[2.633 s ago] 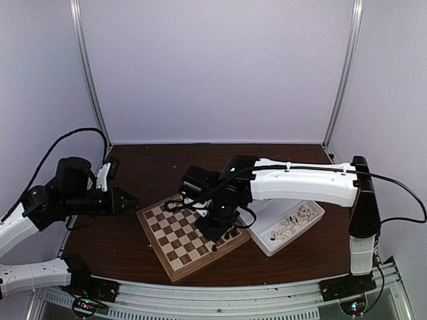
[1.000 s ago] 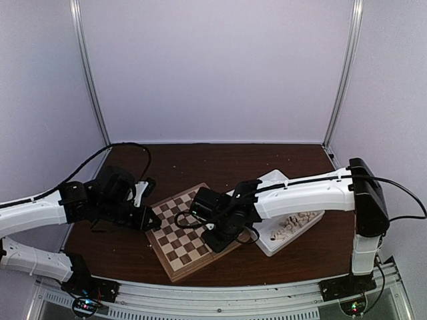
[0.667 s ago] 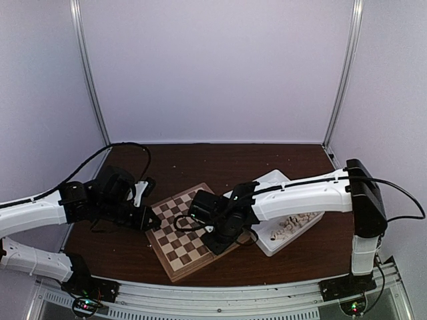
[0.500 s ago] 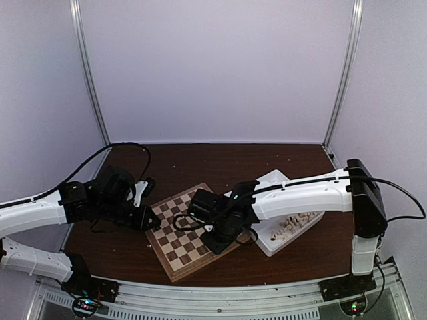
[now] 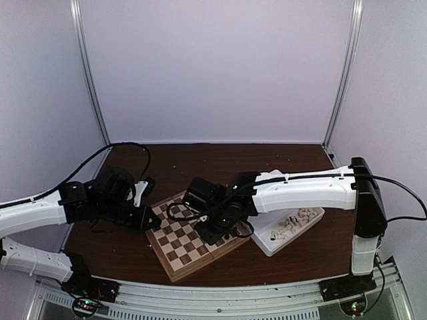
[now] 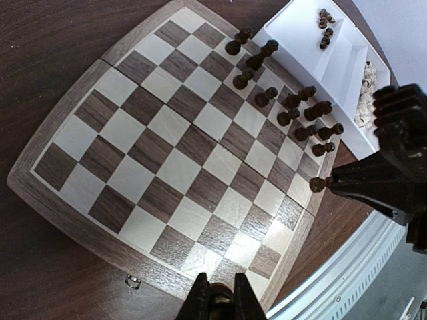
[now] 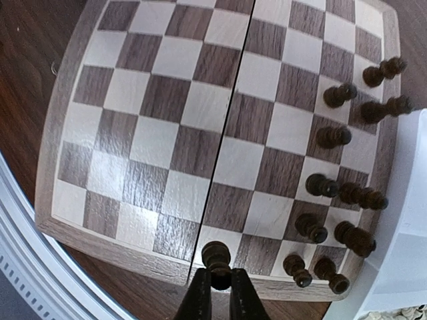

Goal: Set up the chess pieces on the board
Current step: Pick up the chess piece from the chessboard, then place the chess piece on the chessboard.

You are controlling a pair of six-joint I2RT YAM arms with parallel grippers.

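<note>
1. The board [image 5: 170, 257] lies turned cornerwise on the table [image 5: 220, 160], close to the table's near edge and about midway along it.
2. The right gripper [image 7: 217, 283] is pinched shut on a dark pawn [image 7: 217, 257]. It holds the pawn over the board's border, where the fold seam meets that edge. Whether the pawn touches the wood I cannot tell.
3. The left gripper [image 6: 217, 297] hangs at the board's left side with its fingers drawn almost together. I cannot tell whether anything sits between them.
4. The other dark chessmen [image 7: 333, 137] stand in two loose rows along the board's edge nearest the tray.
5. The white tray [image 6: 333, 53] sits just beside that edge, towards the table's right edge. One compartment holds cream pieces [image 6: 365, 93], the other a few dark pieces [image 6: 325, 27].
</note>
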